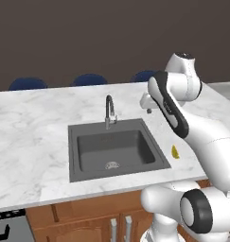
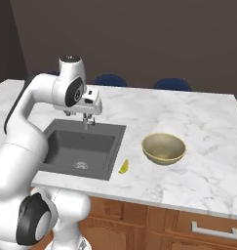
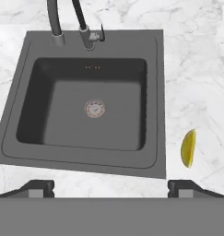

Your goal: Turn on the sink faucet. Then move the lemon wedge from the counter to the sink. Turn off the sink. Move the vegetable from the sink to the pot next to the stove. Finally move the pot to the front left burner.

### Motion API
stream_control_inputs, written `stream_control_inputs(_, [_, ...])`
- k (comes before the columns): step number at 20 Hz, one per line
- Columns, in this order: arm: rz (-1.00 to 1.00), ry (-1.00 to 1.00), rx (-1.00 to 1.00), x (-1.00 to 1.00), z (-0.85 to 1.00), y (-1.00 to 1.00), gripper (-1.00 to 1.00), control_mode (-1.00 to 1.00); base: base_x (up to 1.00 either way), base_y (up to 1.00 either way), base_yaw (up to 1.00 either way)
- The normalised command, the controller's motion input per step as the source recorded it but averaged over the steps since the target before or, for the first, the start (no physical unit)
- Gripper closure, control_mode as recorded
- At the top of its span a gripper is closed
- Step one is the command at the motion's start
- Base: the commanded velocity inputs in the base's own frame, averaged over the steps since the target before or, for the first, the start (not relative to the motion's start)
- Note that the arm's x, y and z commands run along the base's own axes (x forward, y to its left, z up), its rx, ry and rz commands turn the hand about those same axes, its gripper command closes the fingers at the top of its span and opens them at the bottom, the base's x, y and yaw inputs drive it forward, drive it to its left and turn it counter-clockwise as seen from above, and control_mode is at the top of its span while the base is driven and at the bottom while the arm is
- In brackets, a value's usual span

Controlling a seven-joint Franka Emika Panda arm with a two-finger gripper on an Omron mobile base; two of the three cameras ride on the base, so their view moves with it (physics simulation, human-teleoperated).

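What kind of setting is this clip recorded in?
A rendered kitchen, most likely: a white marble counter over wooden cabinets, a recessed dark sink with a gooseneck faucet, and a lemon wedge beside it.

No text, label, brand or number can be read anywhere

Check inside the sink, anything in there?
The sink holds just its round metal drain; no water visible. The lemon wedge lies outside on the counter, right of the rim. The faucet spout hides a strip of the back edge.
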Motion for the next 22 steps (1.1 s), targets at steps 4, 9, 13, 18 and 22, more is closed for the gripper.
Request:
stream_control_inputs(4, [0.00, 0.00, 0.00, 0.00, 0.00, 0.00, -1.00, 1.00, 0.24, -0.43, 0.00])
stream_control_inputs(9, [0.00, 0.00, 0.00, 0.00, 0.00, 0.00, -1.00, 1.00, 0.38, -0.24, 0.00])
stream_control_inputs(13, [0.00, 0.00, 0.00, 0.00, 0.00, 0.00, -1.00, 1.00, 0.52, -0.09, 0.00])
stream_control_inputs(18, [0.00, 0.00, 0.00, 0.00, 0.00, 0.00, -1.00, 1.00, 0.74, 0.00, -0.02])
stream_control_inputs(22, [0.00, 0.00, 0.00, 0.00, 0.00, 0.00, -1.00, -1.00, 0.33, -0.01, 0.00])
